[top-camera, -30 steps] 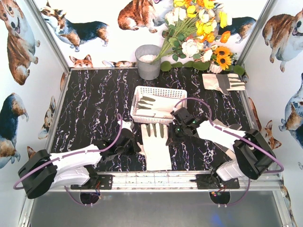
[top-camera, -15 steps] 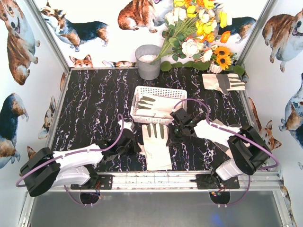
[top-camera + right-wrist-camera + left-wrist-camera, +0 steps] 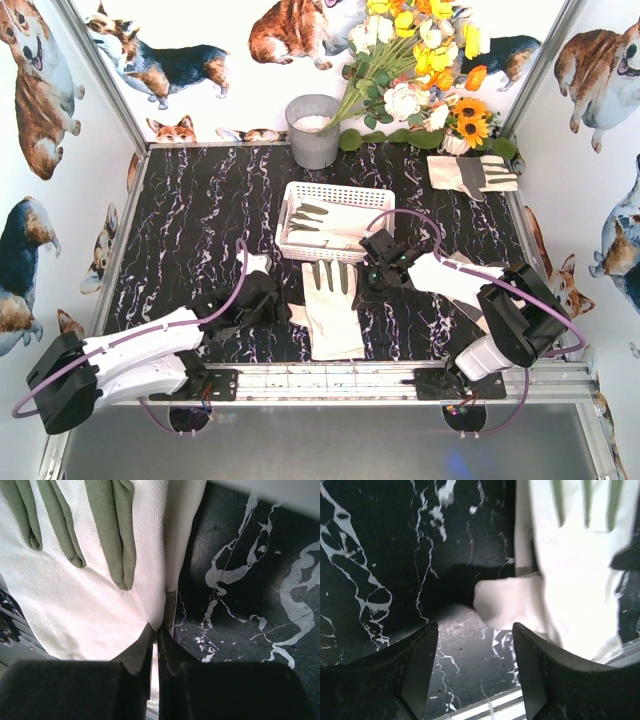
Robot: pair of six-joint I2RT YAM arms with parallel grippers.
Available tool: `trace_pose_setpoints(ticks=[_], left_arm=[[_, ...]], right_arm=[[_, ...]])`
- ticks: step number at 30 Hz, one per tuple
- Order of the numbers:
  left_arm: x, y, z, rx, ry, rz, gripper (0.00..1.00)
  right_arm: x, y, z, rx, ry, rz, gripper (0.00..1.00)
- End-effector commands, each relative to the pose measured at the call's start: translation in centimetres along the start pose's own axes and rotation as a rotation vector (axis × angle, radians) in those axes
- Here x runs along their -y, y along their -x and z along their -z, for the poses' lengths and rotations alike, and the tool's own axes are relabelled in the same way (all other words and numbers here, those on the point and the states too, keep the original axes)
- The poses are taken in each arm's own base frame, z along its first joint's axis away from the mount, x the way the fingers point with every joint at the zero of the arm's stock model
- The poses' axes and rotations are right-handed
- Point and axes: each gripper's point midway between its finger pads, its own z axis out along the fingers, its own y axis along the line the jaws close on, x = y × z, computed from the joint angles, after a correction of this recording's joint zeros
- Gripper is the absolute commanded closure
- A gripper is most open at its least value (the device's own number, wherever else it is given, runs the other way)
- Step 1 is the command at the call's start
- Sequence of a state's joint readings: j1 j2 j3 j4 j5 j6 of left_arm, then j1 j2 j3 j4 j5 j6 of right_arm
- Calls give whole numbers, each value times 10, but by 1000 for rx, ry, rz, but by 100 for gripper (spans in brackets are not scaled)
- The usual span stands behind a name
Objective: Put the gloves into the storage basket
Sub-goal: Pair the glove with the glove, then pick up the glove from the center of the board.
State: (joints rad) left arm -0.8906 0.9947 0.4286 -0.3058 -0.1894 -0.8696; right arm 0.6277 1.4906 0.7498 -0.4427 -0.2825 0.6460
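A cream-white glove [image 3: 331, 308] with grey finger patches lies flat on the black marble table, near the front rail. My left gripper [image 3: 270, 302] stands open just left of its thumb [image 3: 507, 601], with only tabletop between the fingers [image 3: 475, 637]. My right gripper [image 3: 361, 287] is shut on the glove's right edge [image 3: 155, 629], pinching the fabric [image 3: 80, 595]. The white slotted storage basket [image 3: 338, 189] sits behind the glove and holds another glove [image 3: 325, 222]. A third glove [image 3: 472, 173] lies at the back right corner.
A grey metal bucket [image 3: 313, 130] stands behind the basket, next to a bunch of artificial flowers [image 3: 420, 70]. A metal rail [image 3: 330, 377] runs along the table's front edge, close to the glove's cuff. Printed walls close in the left, right and back sides.
My left gripper has opened, let go of the glove's left side and drawn back to the left. The right gripper stays shut on the glove's edge.
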Motion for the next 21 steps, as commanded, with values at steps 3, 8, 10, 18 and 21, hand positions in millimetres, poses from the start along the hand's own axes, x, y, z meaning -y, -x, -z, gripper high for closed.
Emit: trace_pose_setpoints(ticks=[3,8,10,18,21], left_arm=[[35,43,23,71,-60,-85,42],[87,54,22,46,-229,-73,63],[103,54,19,35,-297,-46,70],[108,28,-7,-83,-313,-18,76],[104,22,-12,-114,-287,-23,77]], right_arm=[[-11,17,4,60,31,28,97],[-16,21,12,87,46,29,84],[-19,22,16,94,52,34,76],[-29,29,46,168,81,64,54],[-29,31,52,201,99,42,49]])
